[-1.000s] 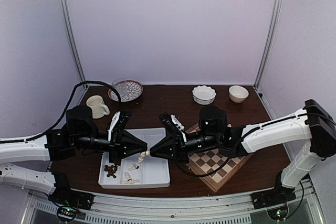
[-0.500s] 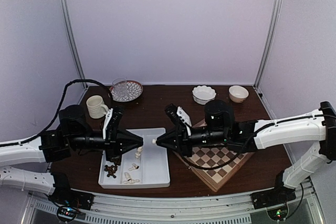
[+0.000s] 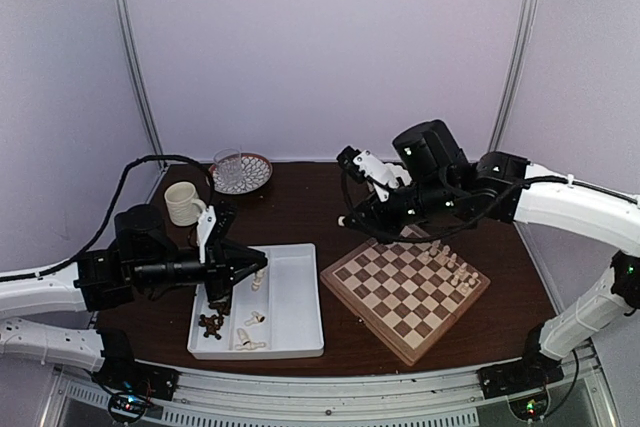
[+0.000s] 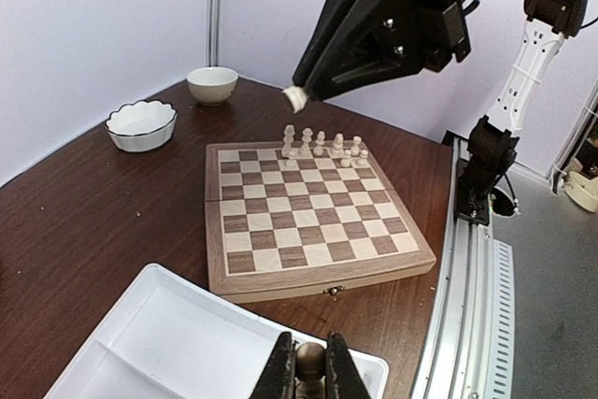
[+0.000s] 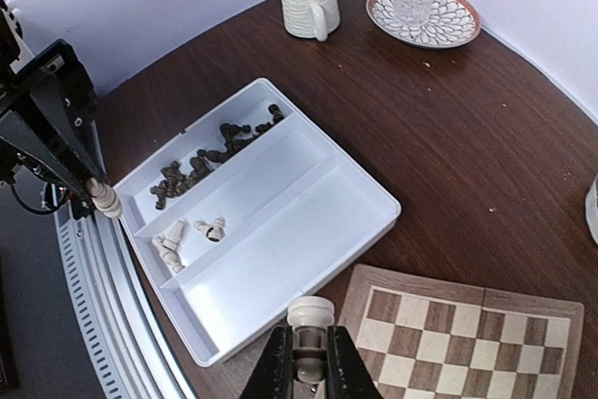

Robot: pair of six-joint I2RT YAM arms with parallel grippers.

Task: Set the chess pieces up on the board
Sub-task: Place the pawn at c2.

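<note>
The board [image 3: 405,287] lies right of centre, with several cream chess pieces [image 3: 450,262] standing along its far right edge. Above the board's far left corner, my right gripper [image 3: 343,220] is shut on a cream piece [image 5: 309,313]. My left gripper [image 3: 262,269] hovers over the white tray [image 3: 300,332], shut on a pale piece [image 4: 309,359] with a round top. The tray holds dark pieces [image 5: 201,161] in one compartment and a few cream pieces [image 5: 173,248] in the middle one. The left wrist view shows the board [image 4: 308,217] and its standing pieces [image 4: 322,145].
A ribbed cream mug [image 3: 184,203] and a glass on a patterned plate [image 3: 238,172] stand at the back left. At the back right, two white bowls [image 3: 388,180] [image 3: 454,179] sit behind my right arm.
My right gripper has lifted away from the tray and swung right and back to above the board's far left corner, carrying its cream piece. My left gripper drew back slightly left.
</note>
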